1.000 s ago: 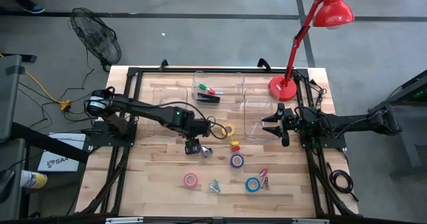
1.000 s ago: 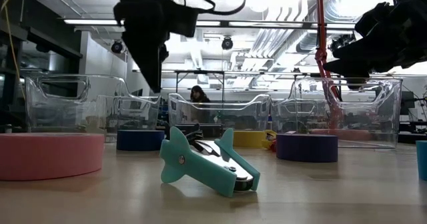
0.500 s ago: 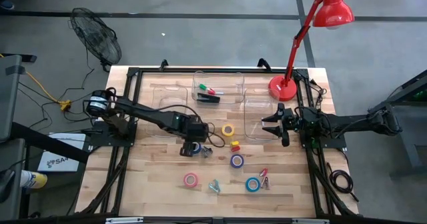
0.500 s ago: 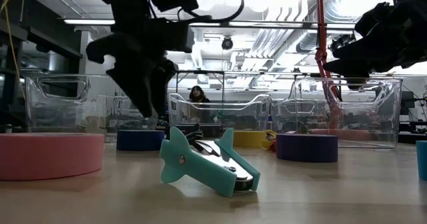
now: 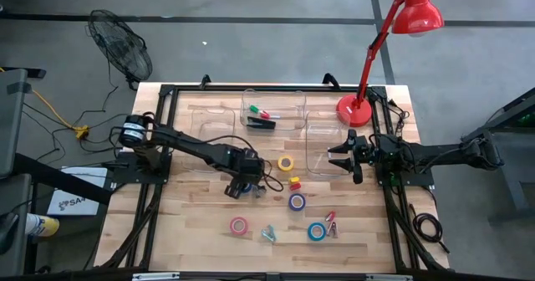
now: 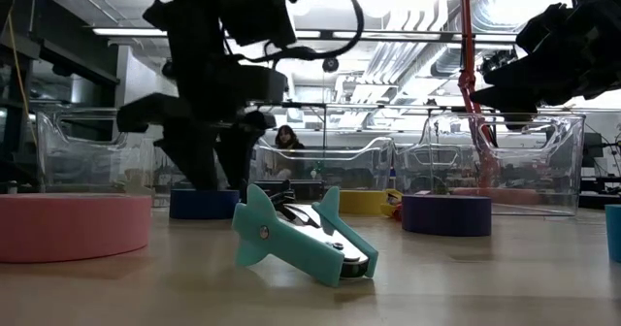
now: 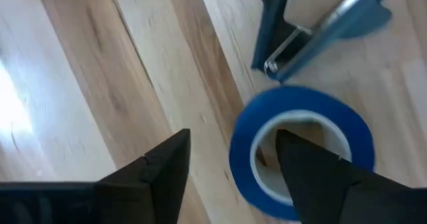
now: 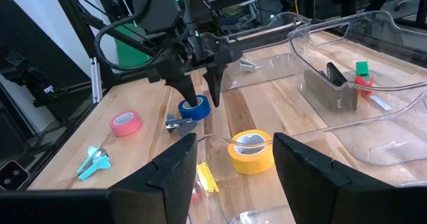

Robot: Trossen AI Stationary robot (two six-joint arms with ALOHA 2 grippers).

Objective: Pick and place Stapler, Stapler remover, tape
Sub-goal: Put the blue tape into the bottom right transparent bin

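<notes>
Counter [image 5: 192, 222]: pale wooden planks inside a black frame, on a grey floor.

Near edge: pink tape roll [image 5: 240, 226]; teal staple remover [image 5: 268, 232], lying on its side in the low view [image 6: 299, 235]; teal-blue tape roll [image 5: 316, 231] with a small red item just beside it, too small to name.

Mid counter: purple tape roll [image 5: 297, 201]; small yellow and red pieces [image 5: 294, 182], not identifiable; yellow tape roll [image 5: 286, 163]; blue tape roll [image 7: 300, 151], with a blue-handled staple remover [image 7: 320, 31] just beside it.

Far side: clear plastic bins [image 5: 272, 110]. The black stapler [image 5: 261, 124] lies in the middle bin with small green and red items. Red desk lamp [image 5: 391, 38] stands at the far right corner. A floor fan [image 5: 121, 53] sits off the counter, far left.

Room, low view: ceiling lights and pipes; a person [image 6: 287, 138] far behind the bins, small and blurred.

Hard to tell: the blue roll is mostly covered by my left gripper from above and cut off at the wrist picture's edge.

My left gripper [image 5: 237, 185]: lowered at the blue tape roll, fingers spread, one finger [image 7: 313, 167] in the roll's open centre and the other outside its wall. Not closed on it.

My right gripper [image 5: 342, 159]: waiting above the right side of the counter, fingers apart, holding nothing.
</notes>
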